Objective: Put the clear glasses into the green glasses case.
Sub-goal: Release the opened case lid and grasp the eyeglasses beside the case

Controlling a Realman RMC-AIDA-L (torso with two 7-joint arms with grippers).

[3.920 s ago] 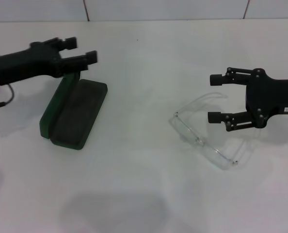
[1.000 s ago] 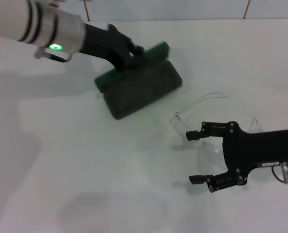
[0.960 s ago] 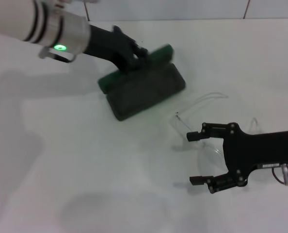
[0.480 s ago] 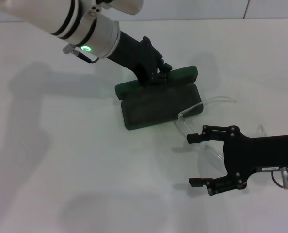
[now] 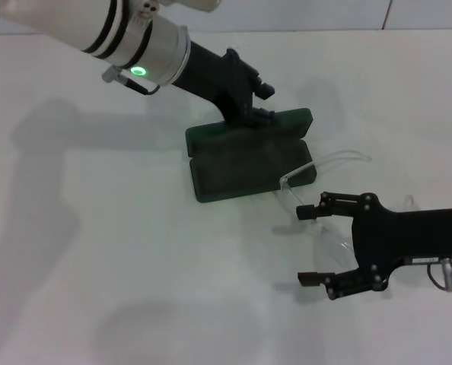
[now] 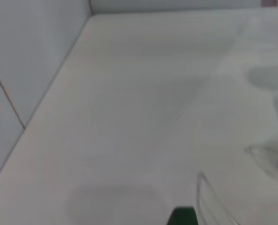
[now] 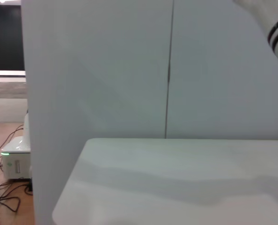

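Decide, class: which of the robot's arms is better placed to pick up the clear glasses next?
The right. The right gripper hangs open directly over the clear glasses, while the left gripper is occupied at the lid of the green glasses case.

Green case corner [image 6: 183, 216], white table [image 6: 143, 108]

A robot test laboratory. A plain white bench [image 5: 135, 266] is enclosed by white panel walls [image 7: 106, 70] with visible seams; beyond the panel edge lie a wooden floor [image 7: 8, 206], loose cables [image 7: 5, 194] and a white device with a green indicator light [image 7: 15, 161].
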